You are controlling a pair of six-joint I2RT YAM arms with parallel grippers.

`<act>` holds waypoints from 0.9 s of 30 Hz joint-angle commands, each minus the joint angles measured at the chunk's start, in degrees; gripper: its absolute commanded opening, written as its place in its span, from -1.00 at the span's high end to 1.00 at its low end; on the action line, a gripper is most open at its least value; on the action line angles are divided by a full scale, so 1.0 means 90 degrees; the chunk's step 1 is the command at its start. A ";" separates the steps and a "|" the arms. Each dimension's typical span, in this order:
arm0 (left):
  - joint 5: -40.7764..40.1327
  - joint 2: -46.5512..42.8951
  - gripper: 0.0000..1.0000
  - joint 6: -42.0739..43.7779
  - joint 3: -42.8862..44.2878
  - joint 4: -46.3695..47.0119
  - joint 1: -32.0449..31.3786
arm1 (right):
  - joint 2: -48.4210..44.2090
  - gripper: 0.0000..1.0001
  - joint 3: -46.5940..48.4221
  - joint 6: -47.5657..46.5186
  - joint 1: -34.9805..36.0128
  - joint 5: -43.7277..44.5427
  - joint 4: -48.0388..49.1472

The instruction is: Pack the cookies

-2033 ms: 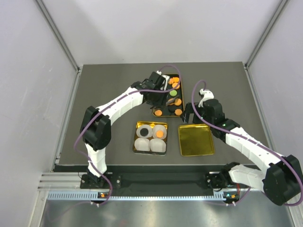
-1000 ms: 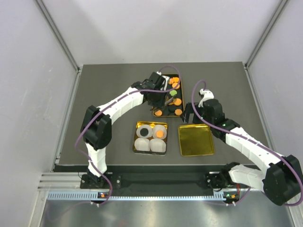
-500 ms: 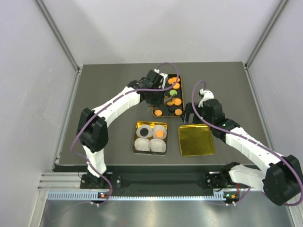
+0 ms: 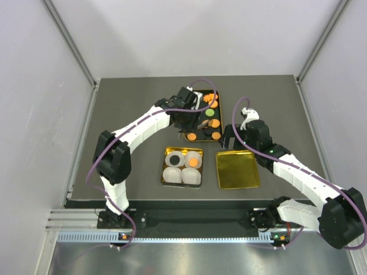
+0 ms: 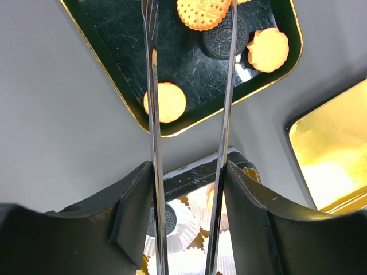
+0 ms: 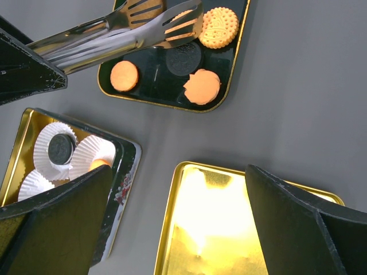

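Jaws of my left gripper [image 5: 188, 192] are clenched on the tongs [image 5: 152, 114]. The tong blades stand apart above the cookies [image 5: 202, 12], which lie in the black tray [image 5: 114, 63] at 12 o'clock from my wrist. No cookie is gripped. My right gripper [image 6: 175, 215] is released over the gold tray [image 6: 218, 212], at 5 o'clock from the black tray.

Cookies [image 6: 202, 86] (mostly orange, some blk) lie flat in dark tray [image 6: 153, 77].
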 commanded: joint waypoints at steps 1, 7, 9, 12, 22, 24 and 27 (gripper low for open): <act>0.0104 -0.0324 -0.10 0.0078 0.0009 0.0097 0.0026 | -0.0072 -0.99 0.0231 -0.0056 -0.0019 0.0015 0.0095; 0.0358 -0.0246 -0.04 0.0020 0.0077 0.0048 0.0026 | -0.0052 -1.00 0.0251 -0.0046 -0.0019 0.0006 0.0095; 0.0436 -0.0168 -0.02 0.0001 0.0136 -0.0001 0.0026 | -0.0052 -1.00 0.0241 -0.0046 -0.0019 0.0006 0.0095; 0.0466 -0.0090 0.03 -0.0029 0.0195 -0.0030 0.0026 | -0.0052 -0.99 0.0241 -0.0046 -0.0019 0.0006 0.0095; 0.0320 -0.0148 0.21 -0.0049 0.0341 -0.0079 0.0055 | -0.0082 -1.00 0.0241 -0.0056 -0.0019 -0.0004 0.0095; 0.0261 -0.0168 0.21 0.0000 0.0371 -0.0060 0.0055 | -0.0072 -0.99 0.0231 -0.0046 -0.0019 -0.0004 0.0095; 0.0183 -0.0236 0.21 0.0059 0.0419 -0.0089 0.0055 | -0.0091 -0.99 0.0241 -0.0046 -0.0019 0.0006 0.0085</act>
